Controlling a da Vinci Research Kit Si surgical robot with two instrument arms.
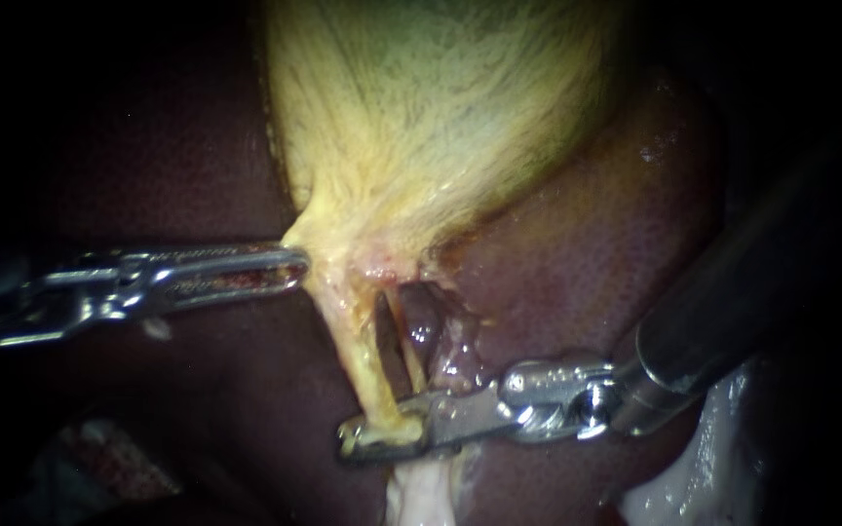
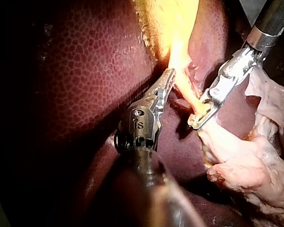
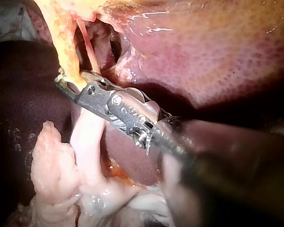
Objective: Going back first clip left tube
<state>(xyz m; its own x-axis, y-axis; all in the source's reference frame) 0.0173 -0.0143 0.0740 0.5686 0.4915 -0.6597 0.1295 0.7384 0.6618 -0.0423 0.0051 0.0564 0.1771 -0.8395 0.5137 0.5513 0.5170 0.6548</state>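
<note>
The yellow-green gallbladder (image 1: 431,107) hangs in the middle and narrows downward into two strands. The thicker yellow left tube (image 1: 358,356) runs down to my right instrument (image 1: 377,438), whose jaws close on its lower end from both sides. A thinner reddish right tube (image 1: 403,346) lies just beside it, outside the jaws. A pale yellow-green clip shows in the jaws, on the left tube. My left instrument (image 1: 294,268) comes in level, jaws shut on the gallbladder's narrow edge, which is pulled into a point. The right wrist view shows the same hold by my right instrument (image 3: 68,85) on the left tube (image 3: 66,47).
Dark red liver (image 1: 577,263) surrounds the gallbladder on both sides and behind the tubes. Pale fatty tissue (image 1: 421,492) hangs below the right instrument's jaws and bulks beside them (image 2: 246,161). The right instrument's thick shaft (image 1: 723,302) crosses the liver.
</note>
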